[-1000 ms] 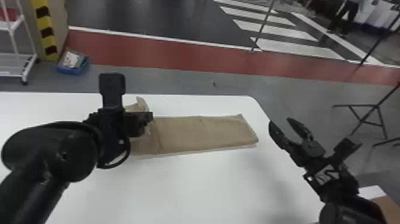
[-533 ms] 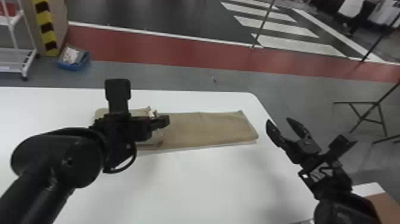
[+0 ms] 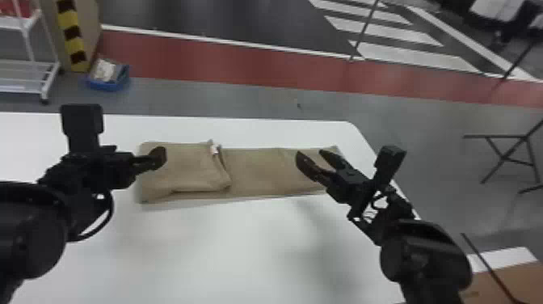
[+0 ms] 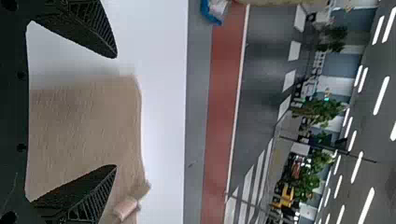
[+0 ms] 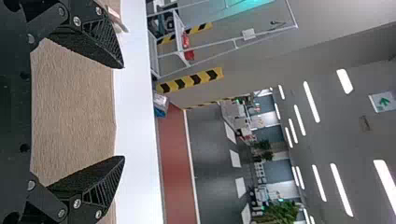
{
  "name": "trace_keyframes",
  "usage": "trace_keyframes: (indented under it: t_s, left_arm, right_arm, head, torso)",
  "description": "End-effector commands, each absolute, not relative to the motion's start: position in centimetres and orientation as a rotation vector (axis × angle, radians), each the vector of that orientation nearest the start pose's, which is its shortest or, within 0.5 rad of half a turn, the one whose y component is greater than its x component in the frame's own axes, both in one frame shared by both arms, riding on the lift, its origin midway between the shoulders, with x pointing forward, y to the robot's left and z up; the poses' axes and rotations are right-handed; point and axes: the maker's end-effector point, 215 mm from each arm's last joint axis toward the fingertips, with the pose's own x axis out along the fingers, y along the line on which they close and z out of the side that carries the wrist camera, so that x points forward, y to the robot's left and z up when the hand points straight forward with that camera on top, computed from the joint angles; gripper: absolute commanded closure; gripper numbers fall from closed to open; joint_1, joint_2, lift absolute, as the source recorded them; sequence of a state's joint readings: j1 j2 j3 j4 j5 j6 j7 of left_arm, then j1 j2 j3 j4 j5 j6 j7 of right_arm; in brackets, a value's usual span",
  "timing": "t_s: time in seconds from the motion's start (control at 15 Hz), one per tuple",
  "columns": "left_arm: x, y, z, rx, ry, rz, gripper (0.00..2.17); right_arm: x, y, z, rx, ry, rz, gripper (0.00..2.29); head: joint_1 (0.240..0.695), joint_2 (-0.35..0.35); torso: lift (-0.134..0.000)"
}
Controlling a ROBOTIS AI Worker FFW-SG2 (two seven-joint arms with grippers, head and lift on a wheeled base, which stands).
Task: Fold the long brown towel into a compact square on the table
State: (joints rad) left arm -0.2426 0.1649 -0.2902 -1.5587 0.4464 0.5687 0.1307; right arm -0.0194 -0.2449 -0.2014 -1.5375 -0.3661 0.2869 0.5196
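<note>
"What lies on the tabletop (image 3: 242, 250)?"

"A brown towel (image 3: 258, 174), its left part doubled over — a pale tag (image 3: 214, 150) at the fold's loose edge, any print too small to read."

"And the robot?"

"Left end effector (image 3: 161, 155) spread wide and empty near the doubled end; right end effector (image 3: 311, 153), also wide and empty, by the single stretch. Beyond, a sign (image 5: 384, 101) carries a green arrow."

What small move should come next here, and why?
Probably the right gripper should move left to the loose edge of the brown towel's fold, by the pale tag, to adjust it: its fingers are open over the right side, which lies flat, while the left part is already folded over.
</note>
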Motion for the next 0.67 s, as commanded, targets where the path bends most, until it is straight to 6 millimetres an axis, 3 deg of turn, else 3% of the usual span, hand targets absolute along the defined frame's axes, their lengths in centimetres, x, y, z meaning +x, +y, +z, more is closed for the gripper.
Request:
trace_keyframes:
  t_s: [0.0, 0.07, 0.2, 0.33, 0.6]
  left_arm:
    - [63.7, 19.1, -38.1, -0.048, 0.349, -0.137, 0.04]
    - [64.0, 21.9, -37.2, -0.027, 0.306, -0.099, 0.04]
    - [64.0, 24.9, -36.6, 0.003, 0.263, -0.060, 0.04]
    - [63.5, 25.8, -37.2, 0.018, 0.269, -0.054, 0.04]
    - [62.5, 26.2, -38.8, 0.011, 0.292, -0.063, 0.04]
  right_arm:
    - [58.9, -24.7, -38.0, 0.212, 0.252, 0.412, 0.22]
    - [59.3, -21.4, -38.2, 0.192, 0.278, 0.456, 0.22]
    - [60.2, -16.0, -38.5, 0.188, 0.322, 0.516, 0.22]
    - [61.4, -13.6, -39.7, 0.178, 0.363, 0.501, 0.29]
    - [62.9, -12.7, -41.3, 0.140, 0.404, 0.462, 0.29]
  head:
    - [0.695, -0.184]
    - [0.695, -0.133]
    - [0.695, -0.054]
    - [0.695, 0.052]
    - [0.695, 0.104]
  torso:
    - [-0.128]
    - [-0.128]
    - [-0.128]
    - [-0.128]
    - [-0.128]
